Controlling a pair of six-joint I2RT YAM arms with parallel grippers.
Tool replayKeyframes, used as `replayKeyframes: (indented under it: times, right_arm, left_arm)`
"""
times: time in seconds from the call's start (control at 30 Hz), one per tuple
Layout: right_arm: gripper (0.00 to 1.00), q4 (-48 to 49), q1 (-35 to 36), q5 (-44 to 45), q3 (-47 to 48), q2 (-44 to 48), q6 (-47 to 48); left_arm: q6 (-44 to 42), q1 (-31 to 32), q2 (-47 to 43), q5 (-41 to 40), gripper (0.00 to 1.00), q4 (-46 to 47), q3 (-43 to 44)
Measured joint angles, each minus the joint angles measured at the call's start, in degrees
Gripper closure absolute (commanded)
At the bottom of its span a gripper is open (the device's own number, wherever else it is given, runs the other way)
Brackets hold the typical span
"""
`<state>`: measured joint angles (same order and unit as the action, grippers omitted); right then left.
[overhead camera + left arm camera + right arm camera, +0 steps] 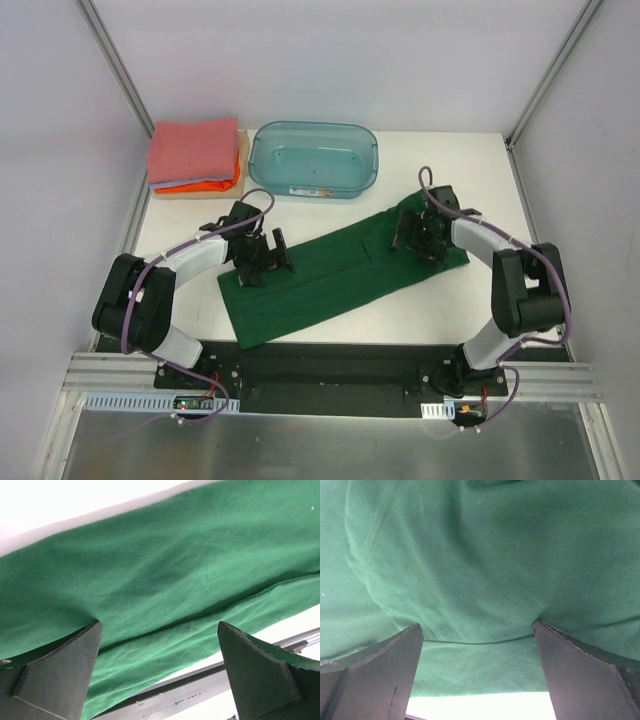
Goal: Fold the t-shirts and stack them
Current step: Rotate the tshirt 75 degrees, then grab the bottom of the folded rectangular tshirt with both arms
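The dark green t-shirt (330, 280) lies folded into a long strip, running diagonally across the white table. My left gripper (262, 258) is open, its fingertips down on the strip's left part; the cloth fills the left wrist view (165, 580). My right gripper (420, 236) is open, its fingertips pressing on the strip's right end; the cloth shows in the right wrist view (480, 570) with a fold edge between the fingers. A stack of folded shirts, salmon-pink (192, 148) on top with lavender and orange (215, 184) beneath, sits at the back left.
A translucent teal plastic bin (314, 158) stands at the back centre, beside the stack. Metal frame posts rise at both back corners. A black base rail (330, 372) runs along the near edge, just below the shirt's left end.
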<state>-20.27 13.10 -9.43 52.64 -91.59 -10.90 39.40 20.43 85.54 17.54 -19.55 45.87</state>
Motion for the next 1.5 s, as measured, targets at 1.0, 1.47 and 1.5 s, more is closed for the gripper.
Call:
replayKeyframes:
  times: [1.0,1.47,1.5]
  right_arm:
    - [0.04,-21.35,-16.26,-5.95,68.94,-45.20,13.35]
    - [0.04,5.55,5.68,-2.54,6.47,29.97,16.81]
    - [0.04,5.55,8.41,-1.77,3.87,31.71,16.35]
  left_arm:
    - [13.92,21.38,18.23,15.74,0.01,19.37,12.70]
    - [6.25,19.76,-11.32,4.87,0.01,11.45,-1.38]
    - [6.01,19.30,-11.30,4.24,0.01,10.38,-2.47]
